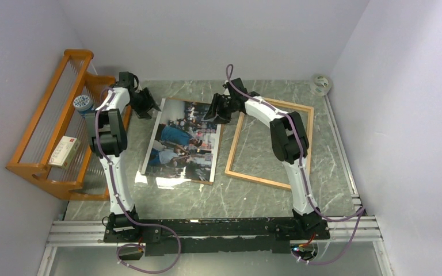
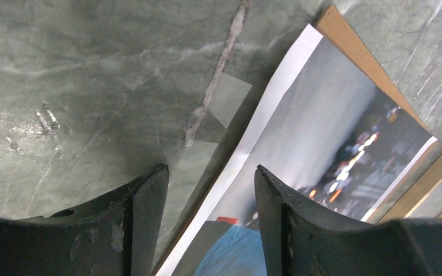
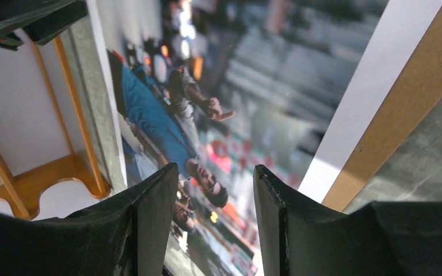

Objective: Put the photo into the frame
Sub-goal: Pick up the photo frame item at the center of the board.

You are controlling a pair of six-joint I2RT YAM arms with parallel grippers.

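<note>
The photo [image 1: 184, 141] lies flat on the worktop [image 1: 253, 201], long axis pointing away from me, the frame [image 1: 259, 179] just right of it. My left fingers [image 1: 149, 108] stand apart at its far left corner, right fingers [image 1: 213, 112] apart over the far right corner, nearer the frame

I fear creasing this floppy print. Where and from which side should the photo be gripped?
Probably the photo's white border at the far corners, left pincer coming down over the left edge and right pincer over the right edge: it lies flat on the backing board, so only its thin edges can be pinched.
</note>
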